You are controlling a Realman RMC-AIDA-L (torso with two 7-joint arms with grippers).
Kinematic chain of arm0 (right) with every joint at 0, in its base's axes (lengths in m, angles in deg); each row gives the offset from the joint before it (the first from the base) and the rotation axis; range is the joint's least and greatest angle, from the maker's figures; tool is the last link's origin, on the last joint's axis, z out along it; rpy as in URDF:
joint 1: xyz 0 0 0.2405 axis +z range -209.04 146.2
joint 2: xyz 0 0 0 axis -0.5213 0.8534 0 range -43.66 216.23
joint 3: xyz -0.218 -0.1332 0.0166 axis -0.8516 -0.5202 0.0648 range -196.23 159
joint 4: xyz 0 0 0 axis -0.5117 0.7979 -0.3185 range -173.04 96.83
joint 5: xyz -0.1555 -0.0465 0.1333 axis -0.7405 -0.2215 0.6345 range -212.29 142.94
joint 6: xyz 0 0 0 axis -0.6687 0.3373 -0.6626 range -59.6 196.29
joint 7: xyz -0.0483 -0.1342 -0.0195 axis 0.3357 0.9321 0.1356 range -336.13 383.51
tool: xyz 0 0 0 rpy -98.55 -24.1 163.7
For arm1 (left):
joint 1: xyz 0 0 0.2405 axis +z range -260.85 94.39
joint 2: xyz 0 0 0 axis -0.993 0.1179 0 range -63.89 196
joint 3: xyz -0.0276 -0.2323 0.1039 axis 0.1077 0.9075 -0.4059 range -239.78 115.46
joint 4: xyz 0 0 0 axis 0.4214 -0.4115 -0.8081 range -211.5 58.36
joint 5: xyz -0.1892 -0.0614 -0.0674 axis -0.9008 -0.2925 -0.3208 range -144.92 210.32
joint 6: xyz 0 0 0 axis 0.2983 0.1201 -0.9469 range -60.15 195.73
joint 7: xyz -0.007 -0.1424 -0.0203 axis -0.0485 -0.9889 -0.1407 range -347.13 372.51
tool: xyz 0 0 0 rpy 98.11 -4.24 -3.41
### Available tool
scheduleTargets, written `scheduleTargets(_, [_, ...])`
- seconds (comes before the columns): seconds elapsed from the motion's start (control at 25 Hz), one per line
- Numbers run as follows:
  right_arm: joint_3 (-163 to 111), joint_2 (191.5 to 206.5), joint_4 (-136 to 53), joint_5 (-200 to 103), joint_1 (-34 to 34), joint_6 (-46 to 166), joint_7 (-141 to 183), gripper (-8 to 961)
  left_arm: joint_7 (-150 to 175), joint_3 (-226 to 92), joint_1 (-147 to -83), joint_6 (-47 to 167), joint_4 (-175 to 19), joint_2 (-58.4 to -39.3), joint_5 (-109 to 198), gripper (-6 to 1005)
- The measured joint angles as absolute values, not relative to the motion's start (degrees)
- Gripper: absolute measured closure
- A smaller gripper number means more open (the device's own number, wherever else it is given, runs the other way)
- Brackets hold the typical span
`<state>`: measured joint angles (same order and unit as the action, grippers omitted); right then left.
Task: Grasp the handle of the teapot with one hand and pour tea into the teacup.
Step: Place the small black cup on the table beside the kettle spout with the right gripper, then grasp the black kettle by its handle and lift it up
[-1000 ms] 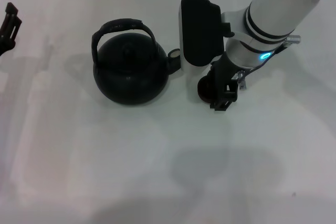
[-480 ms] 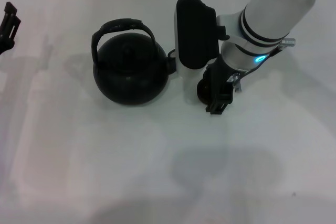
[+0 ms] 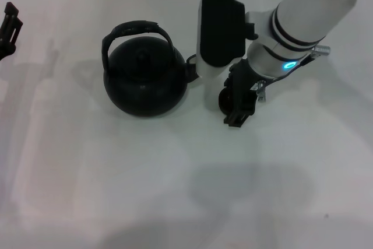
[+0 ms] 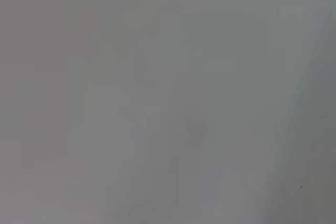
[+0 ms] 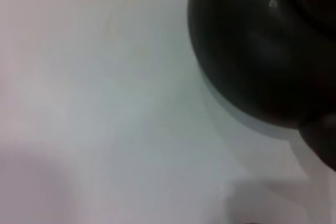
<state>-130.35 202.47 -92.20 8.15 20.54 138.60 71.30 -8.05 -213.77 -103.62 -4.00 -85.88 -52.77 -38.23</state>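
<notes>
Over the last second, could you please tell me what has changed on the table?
The right gripper has edged toward the teapot and a little nearer the robot, staying low over the teacup, whose grasp I cannot confirm. The teapot, its handle and the parked left gripper at the table's left edge have not moved.

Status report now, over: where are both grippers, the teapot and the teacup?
Right gripper low beside the teapot's spout, over the mostly hidden teacup. Left gripper parked at table's far left edge. Teapot upright, handle ungrasped.
</notes>
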Motion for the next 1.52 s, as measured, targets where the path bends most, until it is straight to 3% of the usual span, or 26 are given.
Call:
scheduleTargets(0.96, [-97.5, 201.83, -95.3, 19.7, 2.4, 137.0, 84.8, 104, -7.9, -213.0, -104.7, -4.6, -85.2, -52.78, -38.3, 243])
scheduleTargets(1.52, [-87.5, 201.47, -88.4, 27.2, -0.9, 137.3, 94.5, 108, -7.9, -213.0, -104.4, -5.8, -84.7, -52.81, -38.3, 244])
